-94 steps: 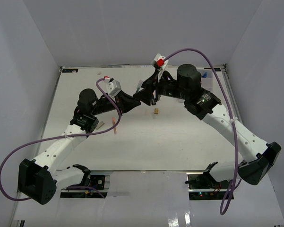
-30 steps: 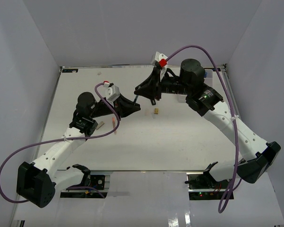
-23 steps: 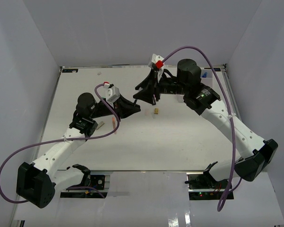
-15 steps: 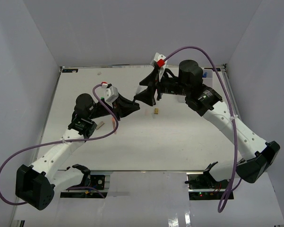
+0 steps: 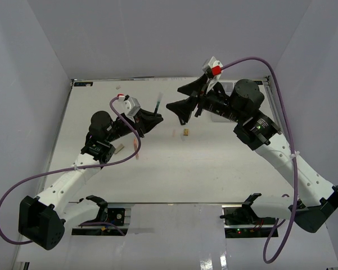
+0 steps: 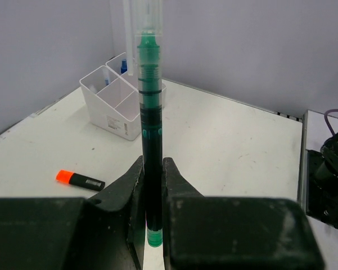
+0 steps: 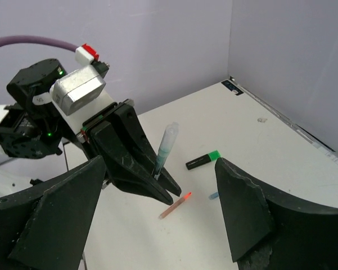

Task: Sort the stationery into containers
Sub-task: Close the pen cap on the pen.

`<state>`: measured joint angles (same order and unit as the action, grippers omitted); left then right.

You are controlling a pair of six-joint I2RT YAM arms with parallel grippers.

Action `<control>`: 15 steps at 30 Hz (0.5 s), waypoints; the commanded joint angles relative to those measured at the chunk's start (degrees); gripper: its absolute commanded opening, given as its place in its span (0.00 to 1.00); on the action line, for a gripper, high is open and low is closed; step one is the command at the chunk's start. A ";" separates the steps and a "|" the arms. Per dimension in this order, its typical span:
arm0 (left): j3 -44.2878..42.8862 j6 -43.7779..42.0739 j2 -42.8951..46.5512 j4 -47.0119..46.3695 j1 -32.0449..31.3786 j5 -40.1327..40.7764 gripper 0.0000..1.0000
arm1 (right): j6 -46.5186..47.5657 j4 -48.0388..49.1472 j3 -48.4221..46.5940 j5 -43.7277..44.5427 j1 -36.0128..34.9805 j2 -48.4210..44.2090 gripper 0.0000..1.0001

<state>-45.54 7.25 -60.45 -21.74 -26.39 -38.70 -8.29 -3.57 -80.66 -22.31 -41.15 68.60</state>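
Note:
My left gripper (image 5: 156,116) is shut on a dark green pen (image 5: 158,104) with a clear cap, holding it upright above the table's middle. The left wrist view shows the pen (image 6: 151,140) pinched between both fingers. My right gripper (image 5: 177,101) stands open just right of the pen, apart from it. From the right wrist view the pen (image 7: 165,147) rises out of the left gripper (image 7: 171,194) between my own spread fingers (image 7: 64,214). On the table lie a pink stick (image 7: 175,205), a green-capped marker (image 7: 203,160), an orange-capped marker (image 6: 79,180) and a tan block (image 5: 185,132). One white container (image 6: 115,107) stands at the back.
A small pale block (image 5: 119,149) lies beside the left arm's wrist. A bit of blue (image 7: 213,196) shows next to my right finger. Purple cables loop over both arms. Grey walls close the table on three sides.
The right gripper has opened, let go of the pen and drawn back to the right. The left gripper keeps the pen and has shifted slightly.

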 commanded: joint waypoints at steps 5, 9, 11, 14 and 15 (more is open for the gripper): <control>-1.31 -1.27 -0.02 1.61 -0.33 6.17 0.00 | -4.01 5.86 -3.36 10.60 -1.83 5.57 0.82; -1.31 -2.06 0.06 2.14 -0.33 7.14 0.00 | -4.89 7.35 -4.94 11.23 -2.27 8.30 0.81; -1.39 -2.15 -0.11 2.49 -0.33 7.32 0.00 | -5.24 8.05 -5.82 11.14 -2.27 9.62 0.80; -1.66 -2.15 -0.46 2.75 -0.33 6.79 0.00 | -5.33 8.23 -6.79 10.44 -2.36 11.12 0.79; -1.75 -2.15 -0.46 2.75 -0.33 6.53 0.00 | -5.33 8.41 -7.40 10.27 -2.36 11.38 0.78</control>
<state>-45.56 5.72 -60.86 -19.68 -26.39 -32.49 -12.82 0.23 -83.81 -12.71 -43.20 80.05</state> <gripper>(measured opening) 0.210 0.786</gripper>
